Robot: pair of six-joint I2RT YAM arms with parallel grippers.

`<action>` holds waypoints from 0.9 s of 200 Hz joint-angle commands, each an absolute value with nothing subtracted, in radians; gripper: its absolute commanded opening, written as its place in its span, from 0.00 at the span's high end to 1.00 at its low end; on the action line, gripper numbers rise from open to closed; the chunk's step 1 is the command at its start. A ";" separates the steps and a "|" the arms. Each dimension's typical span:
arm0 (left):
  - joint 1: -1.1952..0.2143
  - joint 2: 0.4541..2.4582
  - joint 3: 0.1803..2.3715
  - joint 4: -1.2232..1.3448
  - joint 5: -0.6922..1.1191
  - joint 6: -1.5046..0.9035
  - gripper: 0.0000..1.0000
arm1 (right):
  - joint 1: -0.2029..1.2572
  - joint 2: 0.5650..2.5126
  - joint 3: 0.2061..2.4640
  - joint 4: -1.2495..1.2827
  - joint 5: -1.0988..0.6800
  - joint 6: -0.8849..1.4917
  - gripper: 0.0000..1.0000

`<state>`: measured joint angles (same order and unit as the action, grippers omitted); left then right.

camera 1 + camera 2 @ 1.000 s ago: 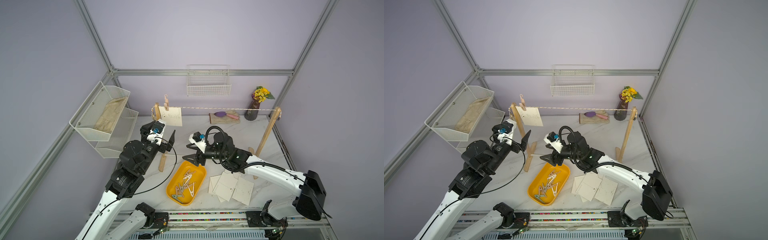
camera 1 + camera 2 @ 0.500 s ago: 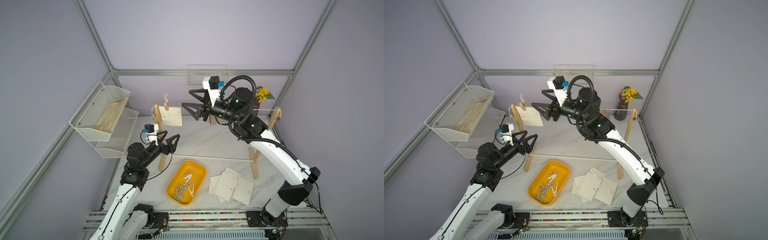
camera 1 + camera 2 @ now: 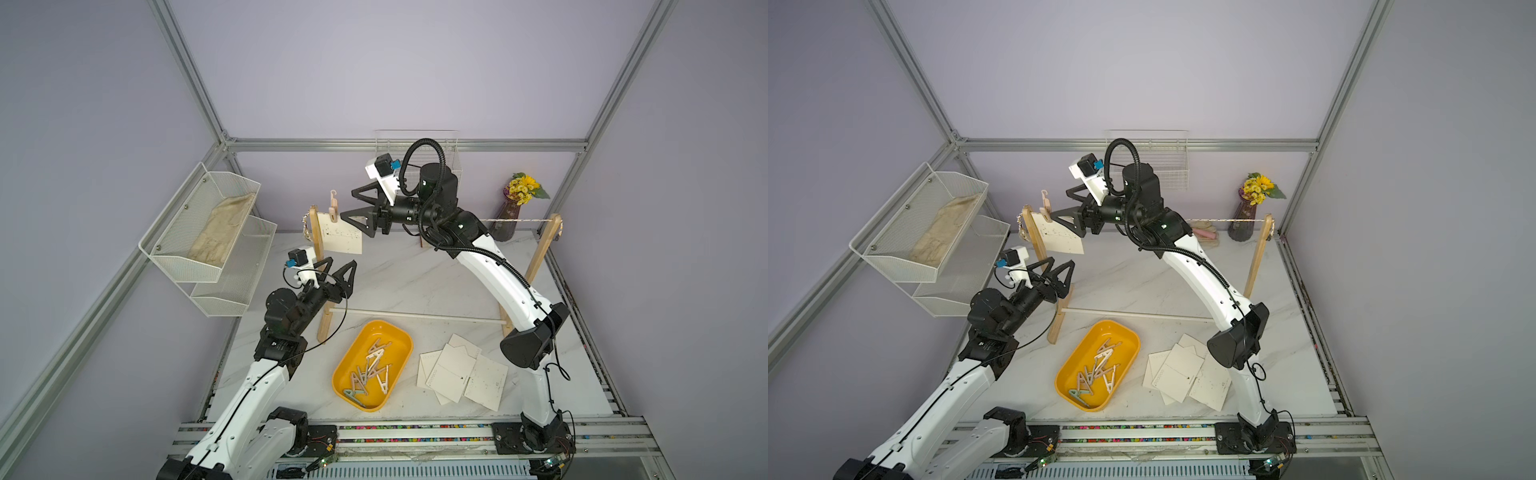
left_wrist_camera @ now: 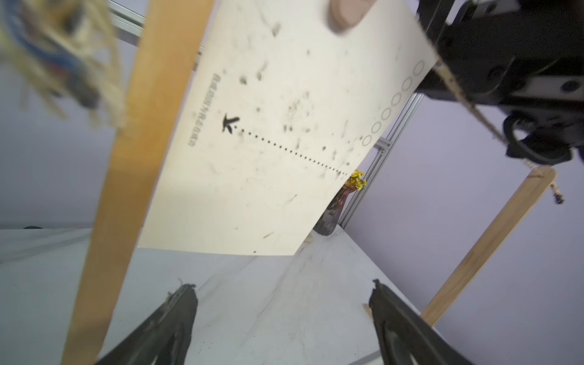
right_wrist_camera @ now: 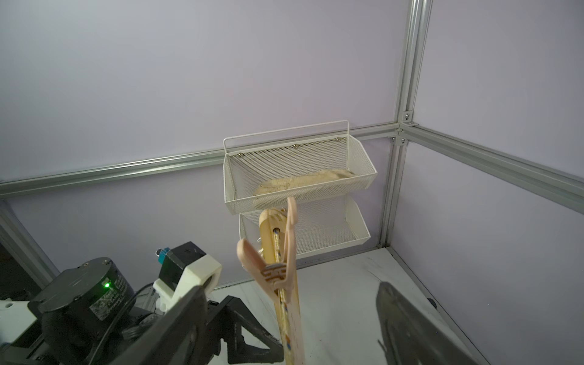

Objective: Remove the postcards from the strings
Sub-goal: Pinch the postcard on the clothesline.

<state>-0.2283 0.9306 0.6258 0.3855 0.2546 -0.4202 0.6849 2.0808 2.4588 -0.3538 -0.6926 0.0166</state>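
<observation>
One cream postcard (image 3: 341, 237) (image 3: 1059, 237) hangs from the strings (image 3: 519, 220) (image 3: 1212, 220) beside the left wooden post, pinned by a pink clothespin (image 3: 333, 206) (image 5: 278, 262). My right gripper (image 3: 347, 204) (image 3: 1060, 203) (image 5: 290, 297) is open at string height, its jaws just short of the clothespin without touching it. My left gripper (image 3: 342, 262) (image 3: 1063, 261) (image 4: 281, 294) is open and empty just below the card's lower edge (image 4: 268, 142). Several more postcards (image 3: 461, 374) (image 3: 1183, 372) lie in a loose pile on the table.
A yellow tray (image 3: 399, 336) (image 3: 1125, 332) holds several loose clothespins in front of the rack. The rack's left post (image 4: 136, 158), right post (image 3: 540, 257) and thin white rod (image 3: 415, 314) cross the table. Wire baskets (image 3: 199, 232) hang at the left; a flower vase (image 3: 513, 216) stands at the back.
My right arm rose from the yellow tray to the clothespin on the string, its jaws opening wider. My left arm dropped back, its gripper now under the hanging card.
</observation>
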 commanded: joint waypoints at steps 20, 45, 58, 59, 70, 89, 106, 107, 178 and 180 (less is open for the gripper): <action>-0.397 0.997 0.679 0.388 0.000 -0.091 0.10 | 0.686 2.068 2.502 -0.370 -0.736 -0.015 0.12; -0.429 1.033 0.679 0.415 -0.160 -0.063 0.08 | 0.686 2.067 2.502 -0.376 -0.736 -0.024 0.11; -0.435 1.057 0.669 0.469 -0.201 -0.048 0.08 | 0.685 2.069 2.502 -0.377 -0.731 -0.027 0.11; -0.434 1.060 0.668 0.475 -0.203 -0.046 0.08 | 0.685 2.068 2.502 -0.377 -0.731 -0.027 0.11; -0.446 1.088 0.661 0.526 -0.241 -0.023 0.08 | 0.686 2.071 2.503 -0.377 -0.727 -0.027 0.11; -0.473 1.140 0.654 0.615 -0.305 0.039 0.08 | 0.686 2.075 2.502 -0.371 -0.724 -0.023 0.11; -0.503 1.181 0.639 0.739 -0.367 0.101 0.06 | 0.686 2.075 2.499 -0.360 -0.730 -0.019 0.11; -0.505 1.183 0.638 0.747 -0.369 0.104 0.06 | 0.686 2.075 2.499 -0.359 -0.730 -0.019 0.11; -0.509 1.261 0.638 0.924 -0.447 0.127 0.05 | 0.689 2.107 2.515 -0.353 -0.773 -0.029 0.11; -0.509 1.266 0.639 0.926 -0.453 0.128 0.05 | 0.689 2.106 2.515 -0.353 -0.773 -0.029 0.11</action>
<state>-0.5095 1.2392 0.6250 0.8207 -0.3836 0.0994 0.6849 2.0911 2.4954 -0.3660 -0.7486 -0.0086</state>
